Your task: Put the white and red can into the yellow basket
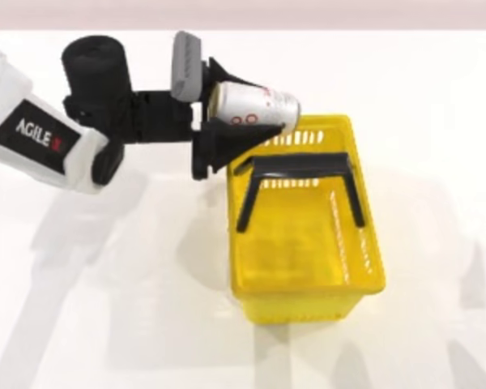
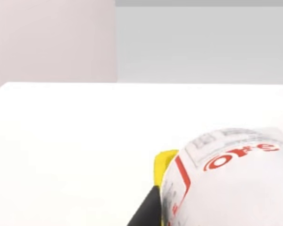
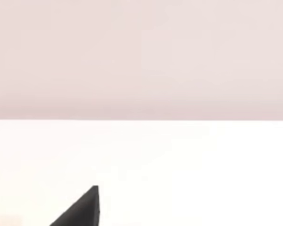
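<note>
My left gripper (image 1: 263,105) is shut on the white and red can (image 1: 255,104), which lies tilted on its side in the air over the far left corner of the yellow basket (image 1: 374,243). The black fingers (image 1: 227,146) clamp the can from both sides. In the left wrist view the can (image 2: 236,183) fills the lower right, with a strip of the yellow basket (image 2: 165,162) beside one black finger (image 2: 148,212). The right arm is outside the top view; only a black part of my right gripper (image 3: 82,209) shows in its wrist view.
The basket's black handle (image 1: 300,166) stands up across its far half, just below the can. The basket's inside shows nothing in it. A white table (image 1: 105,308) lies all around, with a pale wall (image 3: 141,56) behind.
</note>
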